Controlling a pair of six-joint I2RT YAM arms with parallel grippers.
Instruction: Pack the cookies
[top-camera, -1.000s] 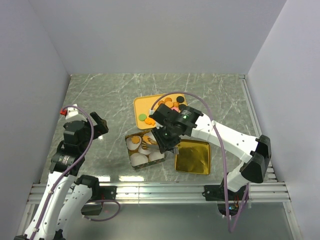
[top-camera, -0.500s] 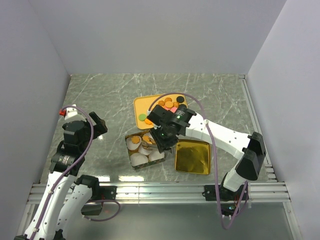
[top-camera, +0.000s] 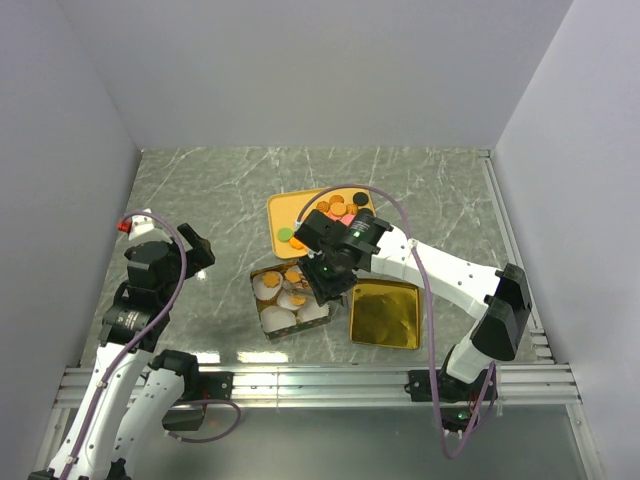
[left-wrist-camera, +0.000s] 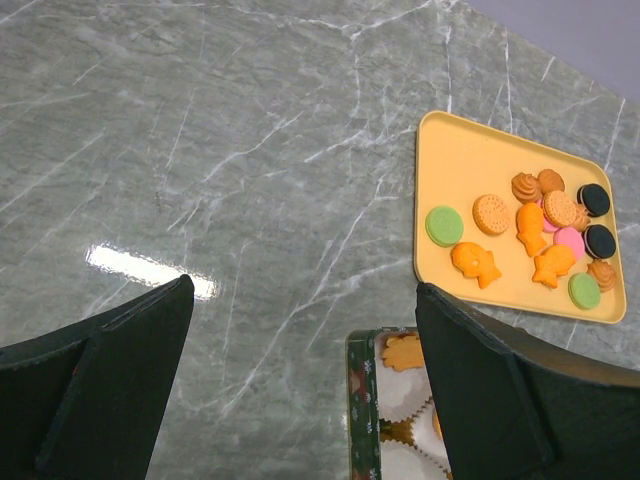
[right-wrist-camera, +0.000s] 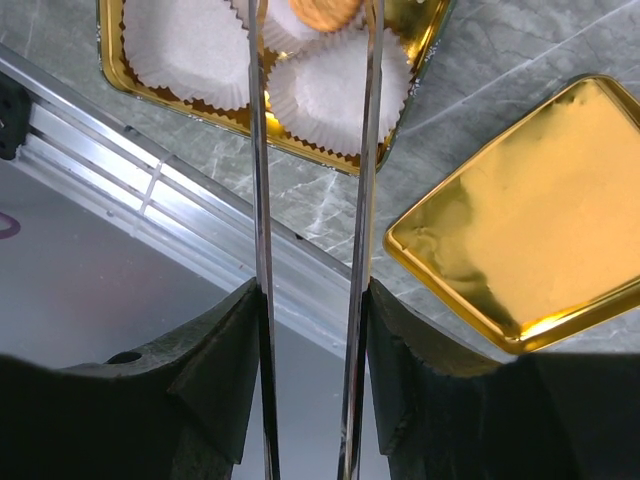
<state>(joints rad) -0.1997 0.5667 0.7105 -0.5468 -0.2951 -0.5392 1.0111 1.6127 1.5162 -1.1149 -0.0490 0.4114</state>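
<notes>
Several cookies (top-camera: 335, 212) lie on an orange tray (top-camera: 282, 212); they also show in the left wrist view (left-wrist-camera: 530, 225). More cookies sit in white paper cups in an open tin (top-camera: 262, 318), whose rim shows in the left wrist view (left-wrist-camera: 360, 410). My right gripper (top-camera: 325, 280) is over the tin and shut on metal tongs (right-wrist-camera: 258, 200). An orange cookie (right-wrist-camera: 320, 10) sits between the tong tips above a cup; I cannot tell whether it is gripped. My left gripper (top-camera: 195, 250) is open and empty, left of the tin (left-wrist-camera: 300, 380).
The tin's gold lid (top-camera: 385, 313) lies upside down right of the tin, also in the right wrist view (right-wrist-camera: 520, 230). An aluminium rail (top-camera: 320, 380) runs along the table's near edge. Grey walls stand on three sides.
My right arm has moved a little to the left, with the tongs over the tin. The left arm has not moved.
</notes>
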